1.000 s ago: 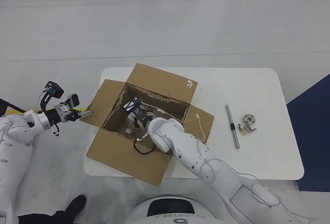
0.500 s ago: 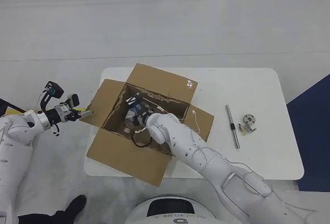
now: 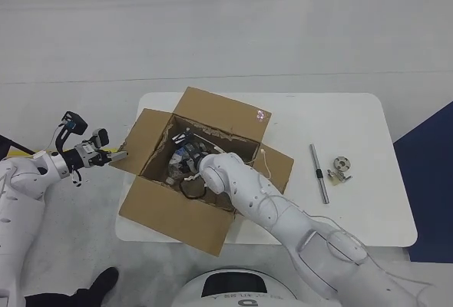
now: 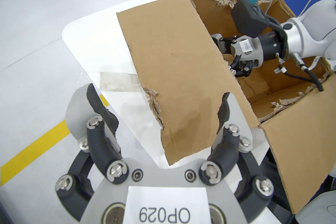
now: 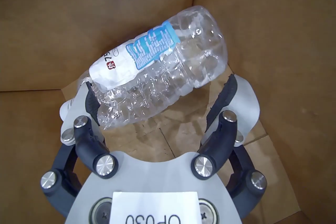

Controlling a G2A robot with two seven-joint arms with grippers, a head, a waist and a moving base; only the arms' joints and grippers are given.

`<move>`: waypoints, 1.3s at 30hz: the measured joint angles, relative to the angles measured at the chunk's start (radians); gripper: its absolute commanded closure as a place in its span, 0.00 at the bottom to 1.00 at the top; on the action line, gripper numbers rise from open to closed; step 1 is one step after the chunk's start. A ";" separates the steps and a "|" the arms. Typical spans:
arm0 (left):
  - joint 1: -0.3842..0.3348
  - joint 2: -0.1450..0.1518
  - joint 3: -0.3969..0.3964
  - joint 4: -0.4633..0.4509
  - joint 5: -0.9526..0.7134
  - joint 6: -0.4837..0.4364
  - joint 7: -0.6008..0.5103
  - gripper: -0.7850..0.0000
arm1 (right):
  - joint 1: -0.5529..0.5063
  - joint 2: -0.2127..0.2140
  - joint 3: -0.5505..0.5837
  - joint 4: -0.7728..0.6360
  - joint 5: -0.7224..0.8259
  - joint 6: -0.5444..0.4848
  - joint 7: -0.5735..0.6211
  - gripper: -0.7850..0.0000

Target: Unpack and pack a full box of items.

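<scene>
An open cardboard box (image 3: pixel 165 207) stands on the left half of the white table (image 3: pixel 349 123), with its flaps spread out. My right gripper (image 5: pixel 160 84) is down inside the box, open. A crumpled clear plastic bottle (image 5: pixel 162 64) with a blue and white label lies in a bottom corner, its neck end passing under one of my fingers. The left wrist view shows that right gripper (image 4: pixel 232 62) low between the box walls. My left gripper (image 4: pixel 157 93) is open off the table's left side (image 3: pixel 113 156), with the torn edge of the box's left flap (image 4: pixel 173 72) just beyond its fingertips.
A metal rod (image 3: pixel 319 173) and a small metal flange part (image 3: pixel 340 167) lie on the table to the right of the box. A thin white cable (image 3: pixel 266 163) hangs over the box's right flap. A blue panel (image 3: pixel 441 176) stands past the table's right edge.
My right arm has pushed deeper into the box, its wrist shifting toward the box's left side. The left arm has stayed where it was.
</scene>
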 measured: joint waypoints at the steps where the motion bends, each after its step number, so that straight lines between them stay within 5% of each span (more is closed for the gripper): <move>1: 0.000 0.000 0.000 0.000 0.000 0.000 0.000 0.00 | 0.004 -0.003 0.000 0.009 0.007 -0.011 -0.001 0.33; 2: 0.000 0.000 0.000 0.000 0.000 0.000 0.000 0.00 | 0.007 -0.005 0.001 0.017 0.014 -0.022 -0.003 0.47; 9: 0.000 0.000 0.000 0.000 0.000 0.000 0.000 0.00 | 0.031 -0.019 0.013 0.084 0.047 -0.066 -0.022 0.69; 13: 0.000 0.000 0.000 0.000 0.000 0.000 0.000 0.00 | 0.039 -0.027 0.017 0.114 0.060 -0.071 -0.027 1.00; 24: 0.000 0.000 0.000 0.000 0.000 0.000 0.000 0.00 | 0.002 0.003 0.051 0.043 0.000 -0.127 -0.108 1.00; 34: 0.000 0.000 0.000 0.000 0.000 0.000 0.000 0.00 | -0.275 0.138 0.203 -0.469 -0.288 -0.064 -0.063 1.00; 39: 0.000 0.000 0.000 0.000 0.000 0.000 0.000 0.00 | -0.392 0.178 0.271 -0.671 -0.353 -0.124 0.018 0.52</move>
